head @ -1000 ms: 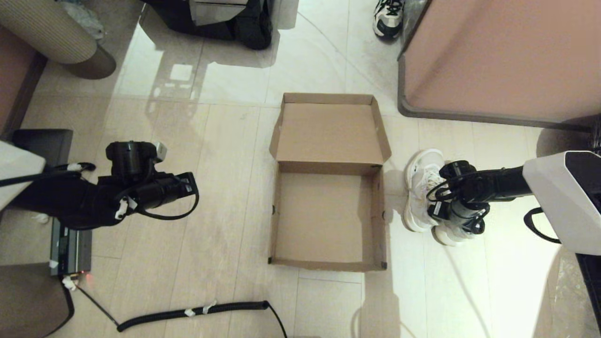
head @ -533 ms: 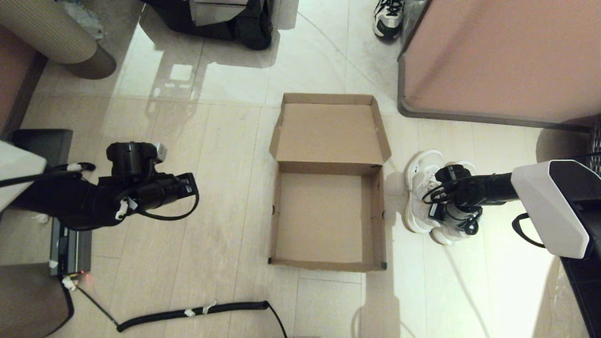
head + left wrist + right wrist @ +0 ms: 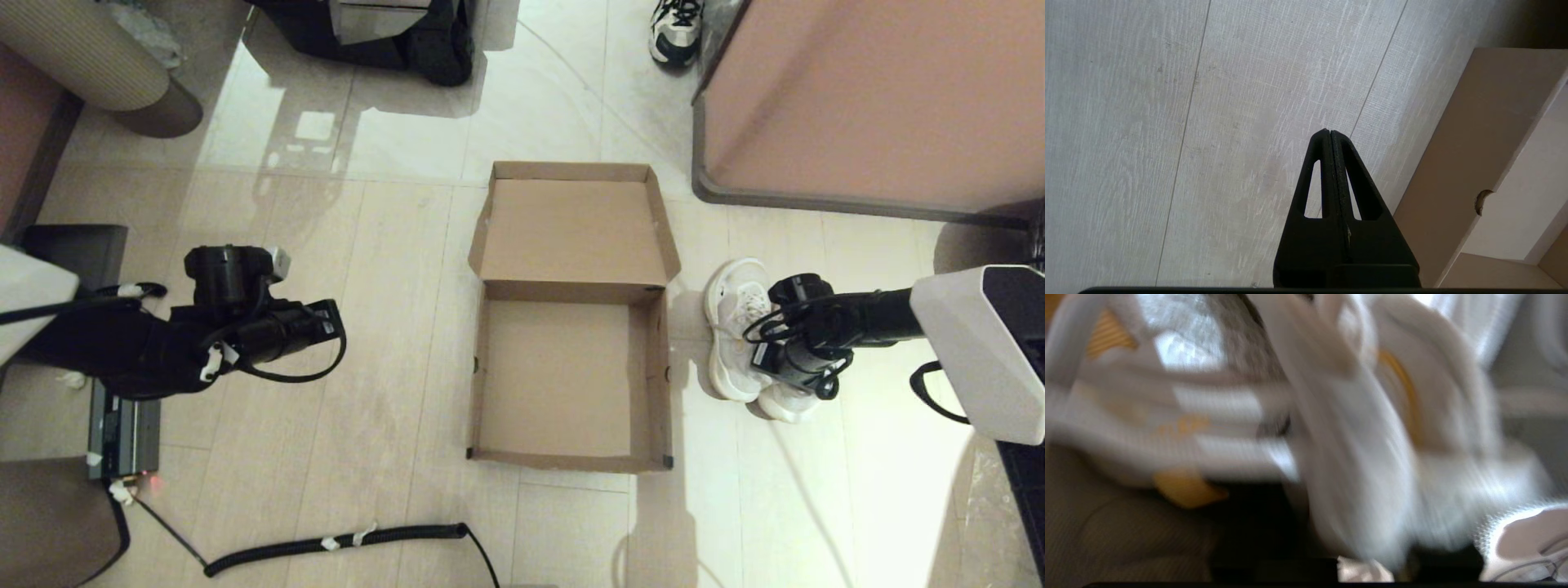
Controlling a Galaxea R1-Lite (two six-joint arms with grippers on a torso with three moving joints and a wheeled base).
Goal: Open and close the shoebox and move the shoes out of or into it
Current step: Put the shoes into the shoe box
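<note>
The brown shoebox lies open and empty on the floor, its lid folded back flat. Just right of the shoebox, the white mesh shoes stand side by side. My right gripper reaches down onto them from above. In the right wrist view the gripper has white fabric of the shoes pinched between its dark fingers. My left gripper hangs parked to the left of the box. Its fingers are shut and empty, with the shoebox wall beside them.
A white-and-black sneaker sits at the far top beside a large pinkish cabinet. A coiled black cable lies on the floor in front of the box. A grey device and dark furniture stand at the left.
My right gripper has closed down onto the shoes, and the right arm has shifted slightly over them. The left arm and the shoebox have not moved.
</note>
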